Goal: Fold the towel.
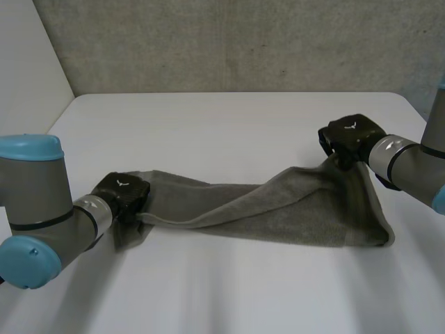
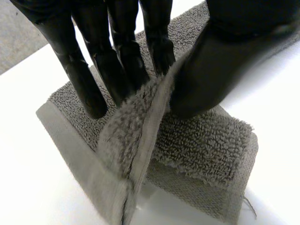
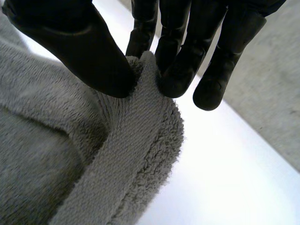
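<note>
A grey towel (image 1: 278,209) lies stretched across the white table (image 1: 229,132) between my two hands. My left hand (image 1: 122,193) is at the towel's left end. In the left wrist view its thumb (image 2: 220,65) and fingers (image 2: 122,65) pinch a raised hemmed edge of the towel (image 2: 140,136). My right hand (image 1: 351,137) holds the towel's right end lifted off the table. In the right wrist view its thumb (image 3: 84,51) and fingers (image 3: 183,61) pinch the hemmed edge of the towel (image 3: 126,154).
A grey wall (image 1: 236,42) stands behind the table's far edge. Bare tabletop lies in front of the towel and beyond it.
</note>
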Available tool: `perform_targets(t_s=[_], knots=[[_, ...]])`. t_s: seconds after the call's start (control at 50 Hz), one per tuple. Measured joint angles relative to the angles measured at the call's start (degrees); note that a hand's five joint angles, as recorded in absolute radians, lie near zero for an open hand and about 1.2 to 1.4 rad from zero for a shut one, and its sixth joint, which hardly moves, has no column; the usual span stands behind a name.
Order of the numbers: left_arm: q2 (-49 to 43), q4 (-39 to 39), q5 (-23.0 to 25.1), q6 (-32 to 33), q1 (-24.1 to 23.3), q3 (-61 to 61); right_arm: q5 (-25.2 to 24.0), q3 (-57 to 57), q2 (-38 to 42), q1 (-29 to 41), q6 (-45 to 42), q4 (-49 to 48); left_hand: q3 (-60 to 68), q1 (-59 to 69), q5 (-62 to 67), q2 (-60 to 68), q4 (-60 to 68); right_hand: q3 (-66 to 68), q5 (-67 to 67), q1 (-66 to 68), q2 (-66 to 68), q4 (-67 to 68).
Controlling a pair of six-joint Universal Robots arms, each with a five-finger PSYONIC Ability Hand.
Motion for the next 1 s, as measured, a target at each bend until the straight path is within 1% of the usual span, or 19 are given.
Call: perform_targets(t_s=[0.02, 0.04, 0.2, 0.3, 0.34, 0.4, 0.46, 0.52, 0.56, 0.58, 0.6, 0.64, 0.68, 0.72, 0.74, 0.8, 0.84, 0.92, 1.0], knots=[[-0.09, -0.76, -0.02, 0.14, 0.01, 0.45, 0.04, -0.23, 0.29, 0.01, -0.85, 1.16, 4.75, 4.15, 3.68, 4.75, 4.72, 0.00, 0.00, 0.00, 0.00, 0.00], [-0.16, -1.79, -0.05, 0.36, 0.02, 1.05, 0.10, -0.53, 0.69, 0.04, -2.17, 2.80, 5.92, 5.02, 5.03, 5.96, 6.00, -0.03, 0.00, 0.00, 0.00, 0.00], [-0.80, -9.11, -0.10, 2.67, -0.05, 8.21, 1.27, -4.90, 3.77, 1.10, -12.88, 15.28, 7.30, 5.92, 6.14, 7.29, 7.35, -0.03, 0.00, 0.00, 0.00, 0.00], [-2.64, -13.03, -0.37, 3.96, -0.34, 17.89, 2.61, -12.20, 5.38, 1.98, -15.56, 20.69, 7.34, 6.11, 6.31, 7.31, 7.36, -0.03, 0.00, 0.00, 0.00, 0.00], [-4.53, -14.71, -1.21, 4.27, -0.46, 25.69, 3.36, -18.59, 6.33, 2.59, -14.85, 21.54, 7.38, 6.13, 6.32, 7.32, 7.37, -0.03, 0.00, 0.00, 0.02, 0.00], [-7.05, -15.99, -3.12, 4.32, -0.54, 35.90, 3.96, -27.87, 7.61, 3.36, -12.20, 20.89, 7.38, 6.14, 6.32, 7.32, 7.37, -0.03, 0.00, 0.00, 0.53, 0.00], [-9.69, -15.58, -6.08, 3.60, -0.64, 48.14, 4.63, -40.15, 8.77, 3.98, -5.14, 15.61, 7.38, 6.16, 6.32, 7.33, 7.37, -0.03, 0.00, 0.06, 0.80, 0.43], [-10.87, -13.14, -8.40, 1.39, -0.80, 56.89, 5.40, -47.51, 8.99, 4.02, 2.47, 9.60, 7.39, 6.16, 6.32, 7.33, 7.38, -0.03, 0.00, 0.12, 0.80, 0.54], [-10.08, -8.52, -9.86, -3.85, -0.91, 62.32, 6.05, -51.75, 7.80, 3.39, 12.05, 3.30, 7.39, 6.16, 6.32, 7.33, 7.37, -0.03, 0.00, 0.21, 0.80, 0.54], [-9.70, -7.52, -10.03, -5.16, -0.93, 62.99, 6.09, -52.42, 7.41, 3.15, 14.50, 1.93, 7.39, 6.16, 6.32, 7.33, 7.38, -0.03, 0.00, 0.23, 0.80, 0.54], [-8.54, -4.81, -10.36, -8.67, -0.96, 64.14, 6.08, -53.41, 6.59, 2.62, 19.08, -0.46, 7.39, 6.16, 6.33, 7.33, 7.38, -0.03, 0.00, 0.24, 0.80, 0.54], [-6.07, -0.62, -10.33, -14.73, -0.96, 63.98, 5.08, -54.05, 5.12, 1.63, 25.96, -3.19, 7.39, 6.16, 6.48, 7.33, 7.38, -0.03, 0.00, 0.24, 0.80, 0.54], [-4.00, 1.96, -9.47, -18.63, -0.89, 61.85, 2.92, -53.38, 4.30, 1.04, 29.02, -3.21, 7.39, 6.16, 6.51, 7.33, 7.38, -0.03, 0.00, 0.24, 0.80, 0.54], [-1.77, 4.17, -7.60, -21.93, -0.77, 57.73, -1.00, -51.39, 3.72, 0.61, 29.95, -1.37, 7.39, 6.16, 6.51, 7.33, 7.38, -0.03, 0.00, 0.25, 0.80, 0.54], [-1.32, 4.53, -7.08, -22.45, -0.74, 56.68, -1.93, -50.85, 3.62, 0.55, 29.76, -0.78, 7.39, 6.16, 6.51, 7.33, 7.38, -0.03, 0.00, 0.25, 0.80, 0.54], [0.86, 5.99, -3.56, -24.16, -0.47, 49.99, -7.53, -46.74, 3.38, 0.52, 26.20, 3.23, 7.39, 6.16, 6.52, 7.33, 7.38, -0.03, 0.00, 0.25, 0.80, 0.54], [1.72, 6.29, -0.79, -24.03, -0.05, 44.61, -10.53, -42.93, 3.36, 0.60, 21.23, 6.05, 7.39, 6.16, 6.52, 7.33, 7.38, -0.03, 0.00, 0.25, 0.80, 0.54], [2.38, 6.21, 2.74, -22.72, 1.06, 35.78, -13.32, -35.67, 3.29, 0.65, 11.79, 9.30, 7.39, 6.17, 6.52, 7.33, 7.38, -0.03, 0.00, 0.25, 0.80, 0.54], [2.82, 6.24, 4.54, -21.14, 2.15, 28.15, -14.25, -29.35, 3.16, 0.55, 5.72, 10.27, 7.39, 6.17, 6.52, 7.34, 7.39, -0.03, 0.00, 0.25, 0.80, 0.54]])
